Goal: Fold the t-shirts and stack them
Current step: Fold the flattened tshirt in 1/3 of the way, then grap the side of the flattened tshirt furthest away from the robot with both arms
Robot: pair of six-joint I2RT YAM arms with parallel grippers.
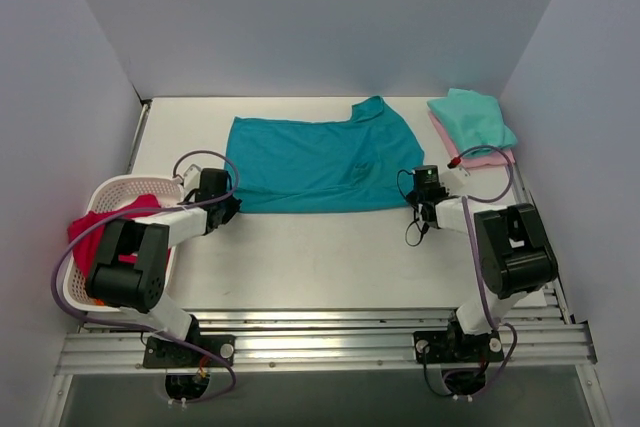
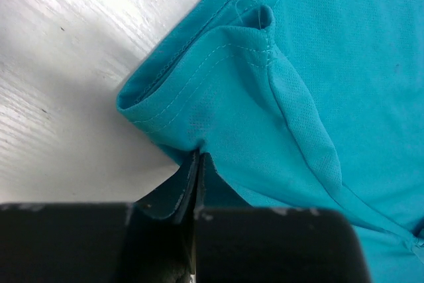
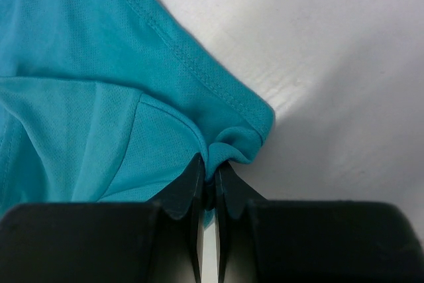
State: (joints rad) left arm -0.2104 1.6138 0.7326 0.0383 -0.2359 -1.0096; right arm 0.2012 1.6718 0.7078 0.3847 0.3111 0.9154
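Note:
A deep teal t-shirt (image 1: 315, 162) lies spread across the middle of the table, partly folded. My left gripper (image 1: 228, 205) is shut on its near left corner; in the left wrist view the hem (image 2: 199, 107) bunches right at the closed gripper (image 2: 199, 157). On the other side my right gripper (image 1: 418, 199) is shut on the near right corner, a pinch of teal cloth (image 3: 232, 144) squeezed in the gripper (image 3: 211, 167). At the far right a folded mint-green t-shirt (image 1: 472, 119) rests on a folded pale pink t-shirt (image 1: 478, 156).
A white lattice basket (image 1: 105, 217) sits at the left edge with a red-pink cloth (image 1: 105, 222) spilling out of it. Grey walls close in the table on three sides. Cables loop near both wrists.

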